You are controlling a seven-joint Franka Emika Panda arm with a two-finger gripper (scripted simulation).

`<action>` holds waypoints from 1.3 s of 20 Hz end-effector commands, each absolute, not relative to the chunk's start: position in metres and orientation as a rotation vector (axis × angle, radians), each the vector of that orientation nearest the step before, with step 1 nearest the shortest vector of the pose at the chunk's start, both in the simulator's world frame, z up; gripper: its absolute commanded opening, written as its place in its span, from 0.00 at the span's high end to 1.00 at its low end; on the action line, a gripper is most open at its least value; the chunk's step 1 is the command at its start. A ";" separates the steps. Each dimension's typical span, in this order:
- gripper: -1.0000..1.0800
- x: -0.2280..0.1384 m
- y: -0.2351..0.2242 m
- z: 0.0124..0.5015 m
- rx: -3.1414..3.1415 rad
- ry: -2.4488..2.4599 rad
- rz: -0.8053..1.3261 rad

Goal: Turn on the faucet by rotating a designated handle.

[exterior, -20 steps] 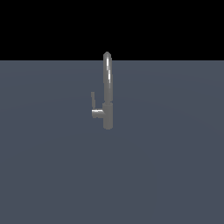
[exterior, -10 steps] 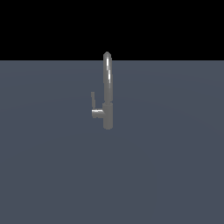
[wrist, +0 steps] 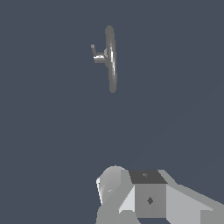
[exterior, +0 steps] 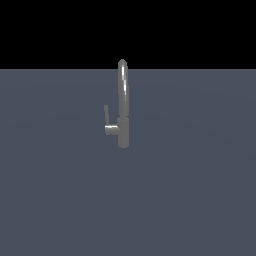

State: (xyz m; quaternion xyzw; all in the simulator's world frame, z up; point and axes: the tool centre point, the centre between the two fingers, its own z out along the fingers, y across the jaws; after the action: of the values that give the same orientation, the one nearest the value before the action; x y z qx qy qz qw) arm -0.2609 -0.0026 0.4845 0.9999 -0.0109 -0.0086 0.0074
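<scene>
The faucet (exterior: pixel 123 107) stands upright on the dark grey surface, with a tall narrow arched spout on a thicker cylindrical body. A short stub juts from the body toward the exterior view's left. The handle (exterior: pixel 106 115) is a thin short lever rising from the end of that stub. In the wrist view the faucet (wrist: pixel 111 59) is seen from above, with the handle (wrist: pixel 93 50) beside it. Grey parts of my gripper (wrist: pixel 131 192) show at the frame's edge, well apart from the faucet. Its fingers are not clearly shown. The gripper is out of the exterior view.
A flat dark grey surface (exterior: pixel 190 190) stretches around the faucet, under a black background.
</scene>
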 end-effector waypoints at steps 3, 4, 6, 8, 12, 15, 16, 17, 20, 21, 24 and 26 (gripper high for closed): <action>1.00 -0.260 0.005 0.501 3.114 -0.124 0.058; 1.00 -0.260 0.007 0.505 3.110 -0.150 0.082; 1.00 -0.260 0.013 0.515 3.098 -0.208 0.136; 1.00 -0.259 0.020 0.526 3.082 -0.273 0.197; 1.00 -0.257 0.038 0.549 3.033 -0.421 0.333; 1.00 -0.255 0.055 0.565 2.985 -0.532 0.435; 1.00 -0.254 0.061 0.569 2.967 -0.567 0.467; 1.00 -0.253 0.067 0.573 2.949 -0.602 0.498; 1.00 -0.248 0.086 0.583 2.890 -0.700 0.587; 1.00 -0.245 0.093 0.585 2.870 -0.732 0.614; 1.00 -0.237 0.113 0.589 2.805 -0.821 0.691; 1.00 -0.230 0.127 0.590 2.761 -0.876 0.737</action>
State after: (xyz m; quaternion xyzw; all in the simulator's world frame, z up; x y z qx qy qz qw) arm -0.2355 0.1165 0.5894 0.9295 -0.2769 0.2332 0.0714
